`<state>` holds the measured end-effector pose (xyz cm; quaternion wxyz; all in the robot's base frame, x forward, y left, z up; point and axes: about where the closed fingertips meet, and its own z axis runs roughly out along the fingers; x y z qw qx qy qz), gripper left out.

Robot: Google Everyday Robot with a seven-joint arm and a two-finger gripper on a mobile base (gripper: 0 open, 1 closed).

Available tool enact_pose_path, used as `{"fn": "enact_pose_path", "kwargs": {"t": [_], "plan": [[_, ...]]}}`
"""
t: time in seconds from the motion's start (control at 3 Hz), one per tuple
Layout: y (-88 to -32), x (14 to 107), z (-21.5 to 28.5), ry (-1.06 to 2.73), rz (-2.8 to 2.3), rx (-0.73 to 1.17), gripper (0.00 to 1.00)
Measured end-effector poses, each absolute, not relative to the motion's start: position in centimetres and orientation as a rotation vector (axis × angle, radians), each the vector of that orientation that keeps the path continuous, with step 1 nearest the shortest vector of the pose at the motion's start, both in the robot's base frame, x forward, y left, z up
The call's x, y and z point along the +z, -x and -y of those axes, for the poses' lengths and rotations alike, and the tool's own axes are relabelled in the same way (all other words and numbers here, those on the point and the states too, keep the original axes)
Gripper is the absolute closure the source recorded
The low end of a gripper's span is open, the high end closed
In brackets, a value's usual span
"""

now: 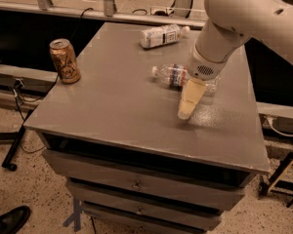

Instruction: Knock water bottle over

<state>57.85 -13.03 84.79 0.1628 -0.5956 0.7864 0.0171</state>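
The water bottle [172, 75], clear ribbed plastic with a white cap and a narrow white, blue and red label band, lies on its side on the grey table [112, 101], cap pointing left. Its right part is hidden behind my arm. My gripper [188, 102] hangs from the white arm just in front of the bottle's right end, its pale fingers pointing down at the tabletop. It holds nothing that I can see.
A bottle wrapped in an opaque white label [161, 35] lies on its side at the table's back. A gold drink can [64, 61] stands upright near the left edge. Drawers sit below the tabletop. A shoe [10, 220] shows at the bottom left.
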Motion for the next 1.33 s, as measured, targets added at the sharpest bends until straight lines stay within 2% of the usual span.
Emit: {"fn": "enact_pose_path", "kwargs": {"t": [0.67, 1.33], "plan": [[-57.8, 90.4, 16.0, 1.547, -2.173, 0.107, 0.00], [-56.4, 98.2, 23.0, 1.351, -2.007, 0.284, 0.00]]}}
